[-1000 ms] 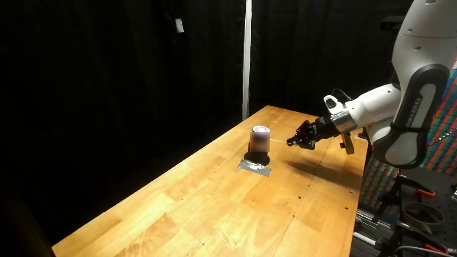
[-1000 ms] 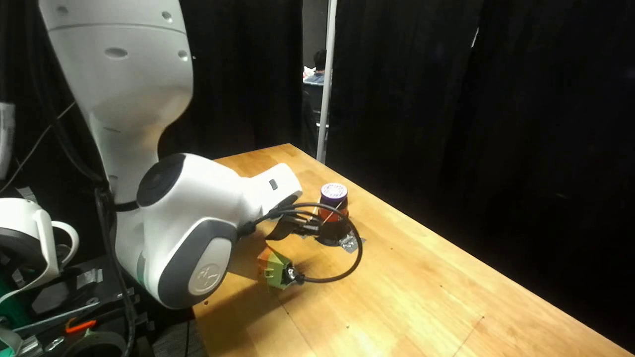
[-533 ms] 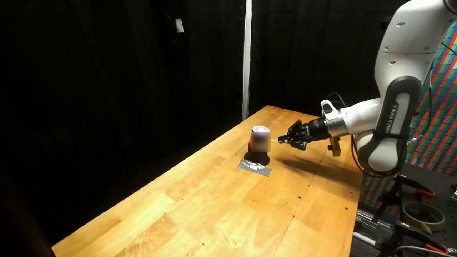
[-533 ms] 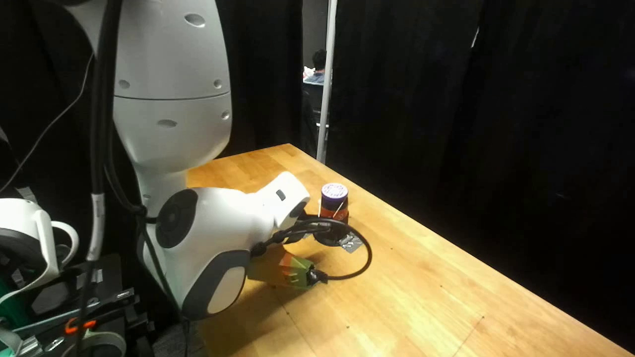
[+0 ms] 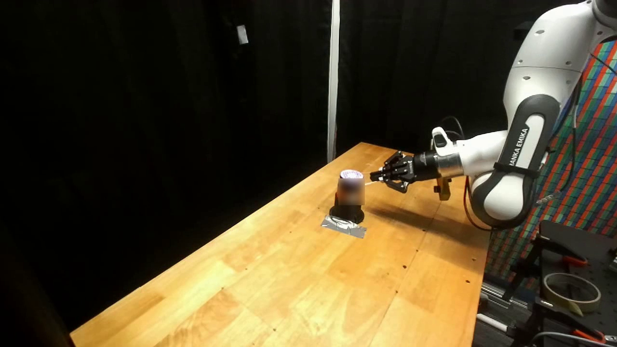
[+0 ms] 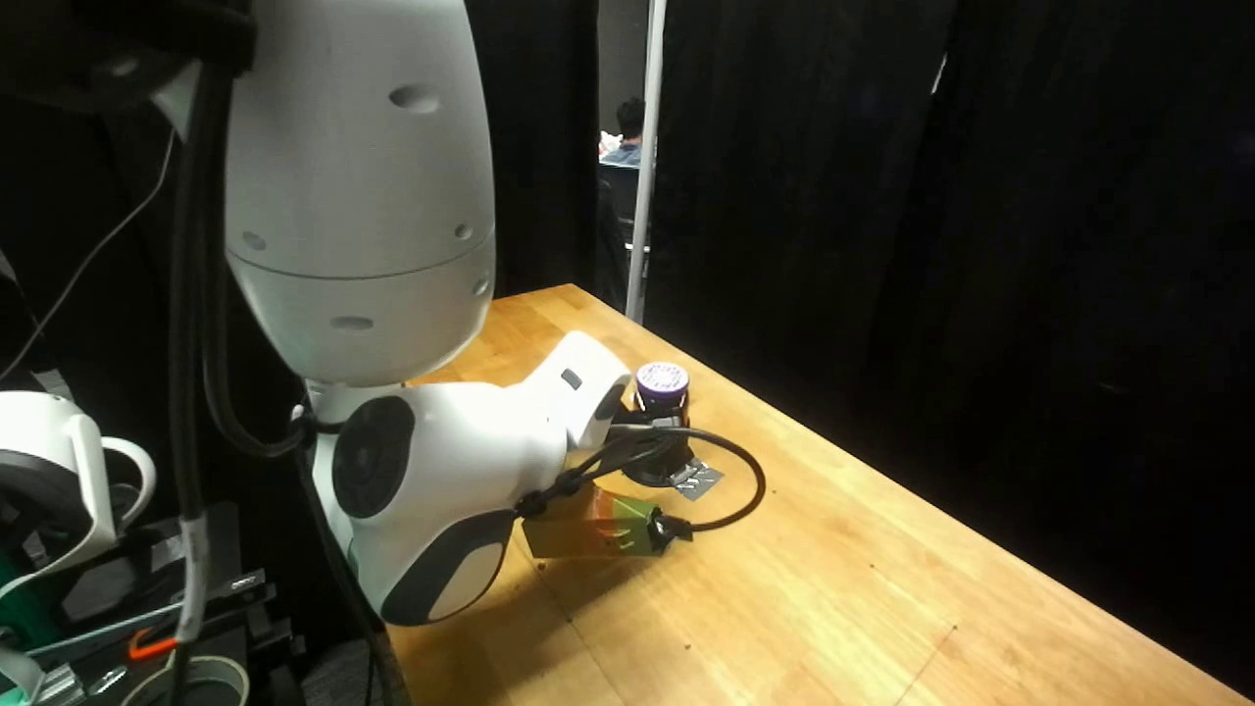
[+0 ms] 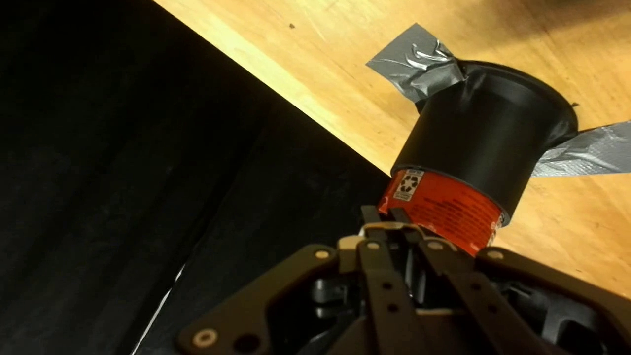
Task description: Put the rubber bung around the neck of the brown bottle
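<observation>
The bottle (image 5: 351,193) stands upright in a black holder (image 7: 478,128). It has a purple cap with a white patterned top (image 6: 662,378) and a red label (image 7: 443,209). In an exterior view its body is blurred. The rubber bung is a thin pale band (image 7: 389,225) across my fingertips. In an exterior view pale strands (image 5: 372,183) run from the gripper to the bottle's upper part. My gripper (image 5: 376,177) is beside the bottle, level with its cap. Its fingers are close together, shut on the band. The bottle's far side and the band there are hidden.
Grey tape (image 5: 343,226) fixes the holder to the wooden table (image 5: 308,289). The table's edge and a black curtain lie close beyond the bottle. A green camera mount (image 6: 627,529) and a cable loop (image 6: 755,471) hang below the wrist. A tape roll (image 5: 571,291) lies on a side shelf.
My gripper has moved towards the bottle and a little upward, bringing the band with it. The gap between fingertips and bottle is smaller. The bottle and holder have not moved.
</observation>
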`<action>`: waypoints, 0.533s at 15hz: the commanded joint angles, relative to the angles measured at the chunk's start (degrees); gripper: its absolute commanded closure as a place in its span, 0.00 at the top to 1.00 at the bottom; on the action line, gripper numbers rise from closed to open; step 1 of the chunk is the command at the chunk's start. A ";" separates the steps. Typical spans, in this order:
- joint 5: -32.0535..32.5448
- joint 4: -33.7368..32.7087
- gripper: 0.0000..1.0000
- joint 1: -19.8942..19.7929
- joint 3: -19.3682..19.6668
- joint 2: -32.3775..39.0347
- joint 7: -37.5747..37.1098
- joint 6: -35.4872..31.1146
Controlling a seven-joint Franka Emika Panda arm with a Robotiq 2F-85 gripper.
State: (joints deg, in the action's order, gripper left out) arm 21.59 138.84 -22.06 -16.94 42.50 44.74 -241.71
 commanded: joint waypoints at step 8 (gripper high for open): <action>12.41 3.57 0.11 -20.43 -14.48 10.87 17.85 -3.91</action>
State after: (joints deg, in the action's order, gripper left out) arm 29.74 140.63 -38.11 -29.75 49.06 57.91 -241.27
